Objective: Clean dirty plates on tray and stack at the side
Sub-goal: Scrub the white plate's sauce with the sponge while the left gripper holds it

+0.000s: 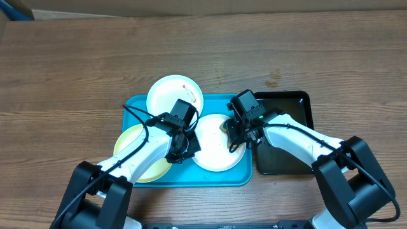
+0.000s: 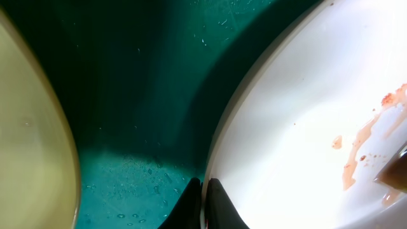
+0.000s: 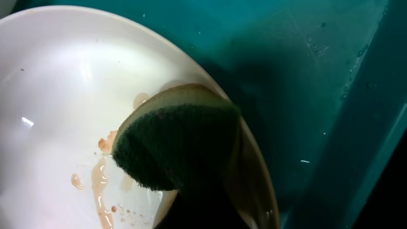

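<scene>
Brown wood-grain table (image 1: 70,63); cardboard strip (image 1: 222,4) along far edge; even light.

Your white plate (image 3: 63,95) looked glossy, the tray (image 3: 305,76) smooth wet plastic. The sponge (image 3: 172,146) was rough, the table (image 1: 63,63) matt wood.

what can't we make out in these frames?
- Right gripper fingers: right wrist view, hidden behind the sponge; overhead, too small to tell.
- Left gripper: left wrist view cuts the fingers at the bottom edge; unclear if they pinch the white plate rim.
- Yellow plate: overhead, partly under the left arm.
- Any smear beneath the sponge: right wrist view, the sponge covers it.
</scene>
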